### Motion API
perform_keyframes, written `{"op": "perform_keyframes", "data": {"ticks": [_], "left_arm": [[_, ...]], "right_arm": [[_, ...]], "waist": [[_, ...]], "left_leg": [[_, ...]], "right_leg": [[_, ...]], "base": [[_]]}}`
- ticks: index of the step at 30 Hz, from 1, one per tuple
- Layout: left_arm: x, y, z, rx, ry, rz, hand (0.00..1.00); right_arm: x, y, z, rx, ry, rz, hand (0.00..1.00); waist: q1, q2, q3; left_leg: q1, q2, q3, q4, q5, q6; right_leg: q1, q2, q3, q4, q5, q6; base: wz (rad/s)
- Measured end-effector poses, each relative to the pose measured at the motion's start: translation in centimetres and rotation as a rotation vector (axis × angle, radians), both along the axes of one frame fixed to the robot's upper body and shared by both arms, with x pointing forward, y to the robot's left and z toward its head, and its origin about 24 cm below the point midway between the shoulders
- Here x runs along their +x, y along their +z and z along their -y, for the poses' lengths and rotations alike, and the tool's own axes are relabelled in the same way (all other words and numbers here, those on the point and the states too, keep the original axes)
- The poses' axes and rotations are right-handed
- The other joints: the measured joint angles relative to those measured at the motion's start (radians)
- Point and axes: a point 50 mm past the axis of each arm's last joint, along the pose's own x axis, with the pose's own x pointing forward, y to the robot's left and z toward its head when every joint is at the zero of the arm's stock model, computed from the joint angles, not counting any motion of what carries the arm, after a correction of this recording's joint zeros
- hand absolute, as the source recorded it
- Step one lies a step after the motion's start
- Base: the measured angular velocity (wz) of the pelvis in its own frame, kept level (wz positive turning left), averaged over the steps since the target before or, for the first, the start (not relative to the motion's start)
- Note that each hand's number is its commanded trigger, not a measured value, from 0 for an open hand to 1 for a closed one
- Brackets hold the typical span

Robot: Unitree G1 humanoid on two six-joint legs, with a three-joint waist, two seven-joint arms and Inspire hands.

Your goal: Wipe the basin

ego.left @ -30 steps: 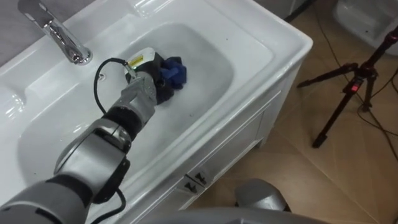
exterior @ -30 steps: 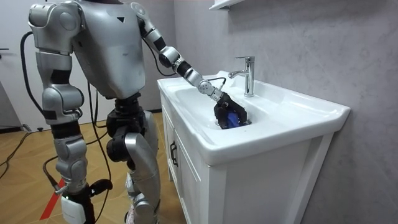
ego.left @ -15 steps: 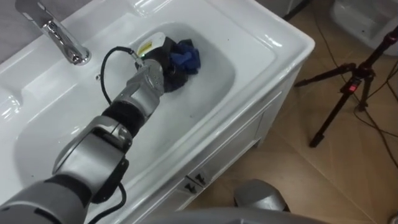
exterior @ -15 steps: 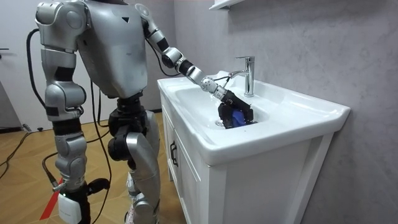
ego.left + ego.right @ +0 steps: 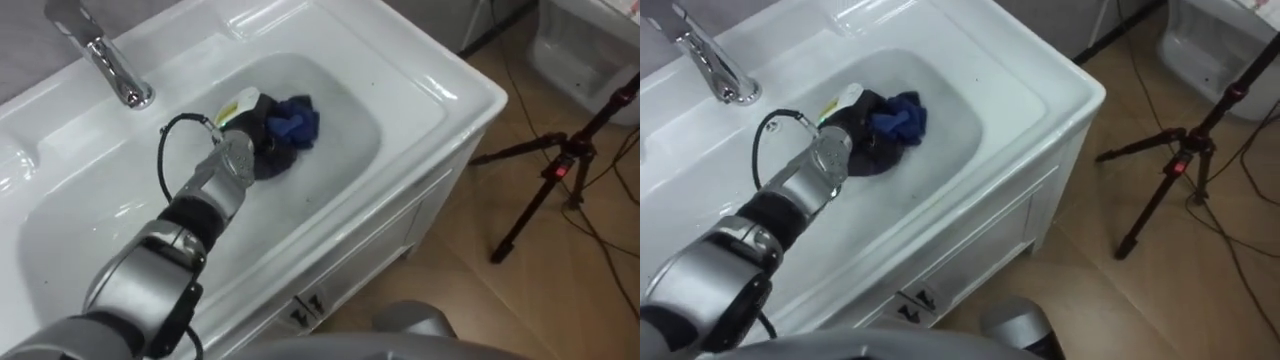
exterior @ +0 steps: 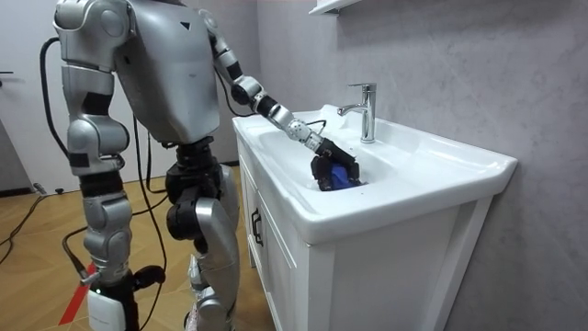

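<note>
The white basin [image 5: 425, 70] lies below me, its chrome tap [image 5: 112, 66] at the back left. My left arm reaches in from the lower left. My dark left hand [image 5: 258, 148] rests in the bowl near the tap, curled on a blue cloth [image 5: 296, 118] that bunches out past its fingers. In the room view I stand at the cabinet's front, leaning the left hand [image 6: 323, 165] and the cloth [image 6: 343, 177] into the bowl. My right hand [image 6: 107, 296] hangs by my side at the room view's left.
The basin sits on a white cabinet [image 5: 375, 235] with drawer handles at the front. A black tripod [image 5: 548, 180] stands on the wooden floor to the right, with cables around it. A white fixture [image 5: 590, 40] is at the far upper right.
The left hand pushed the cloth toward the bowl's far end, then drew it back a little toward me. The view shifted slightly.
</note>
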Motion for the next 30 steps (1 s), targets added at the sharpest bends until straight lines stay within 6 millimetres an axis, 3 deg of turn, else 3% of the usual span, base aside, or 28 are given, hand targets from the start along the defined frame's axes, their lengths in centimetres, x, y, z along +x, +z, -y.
{"op": "perform_keyframes", "data": {"ticks": [7, 11, 17, 23, 27, 28, 30], "left_arm": [[-3.4, -2.4, -2.9, 0.004, 0.09, -0.036, 1.0], [-4.3, -2.7, -3.6, -0.014, 0.142, 0.007, 1.0], [-5.3, -2.9, -6.0, 0.007, 0.258, 0.049, 1.0], [-7.3, -2.9, -9.3, 0.181, 0.323, 0.116, 1.0], [-9.0, -3.5, -9.9, 0.243, 0.335, 0.119, 1.0], [-9.5, -3.7, -10.1, 0.252, 0.337, 0.107, 1.0], [-10.0, -3.9, -10.3, 0.267, 0.334, 0.101, 1.0]], "right_arm": [[0.2, -0.2, -0.5, 0.006, 0.021, 0.014, 0.0], [0.5, -0.3, -0.8, 0.013, 0.029, 0.017, 0.0], [0.4, -0.3, -0.8, 0.005, 0.004, 0.007, 0.0], [0.2, -0.5, -1.5, 0.009, 0.011, -0.017, 0.0], [0.1, -0.4, -1.1, -0.006, 0.007, -0.018, 0.0], [-0.1, -0.3, -1.0, -0.008, 0.007, -0.019, 0.0], [-0.2, -0.3, -1.0, -0.009, 0.007, -0.02, 0.0]], "waist": [[0.107, -0.011, -0.0039], [0.145, -0.022, -0.0081], [0.2, -0.025, -0.0104], [0.225, -0.02, -0.0177], [0.225, -0.006, -0.0264], [0.225, 0.0, -0.0331], [0.225, 0.007, -0.0337]], "left_leg": [[0.032, 0.0, -0.01, -0.006, 0.0, -0.002], [0.033, -0.003, -0.043, -0.029, 0.004, -0.015], [0.039, 0.0, -0.046, -0.044, 0.007, -0.019], [0.056, 0.014, -0.048, -0.06, 0.012, -0.034], [0.074, 0.021, -0.076, -0.059, 0.013, -0.035], [0.078, 0.023, -0.083, -0.057, 0.013, -0.035], [0.083, 0.025, -0.102, -0.057, 0.013, -0.036]], "right_leg": [[0.039, -0.004, -0.017, -0.006, -0.005, 0.0], [0.041, -0.004, -0.037, -0.009, 0.0, 0.0], [0.042, 0.011, -0.032, -0.017, 0.007, -0.003], [0.063, 0.031, -0.024, -0.044, 0.025, -0.016], [0.085, 0.04, -0.009, -0.061, 0.03, -0.026], [0.088, 0.042, -0.003, -0.061, 0.031, -0.029], [0.092, 0.045, 0.001, -0.06, 0.031, -0.033]], "base": [[0.08], [0.13], [-0.03], [-0.04], [-0.15], [-0.16], [-0.1]]}}
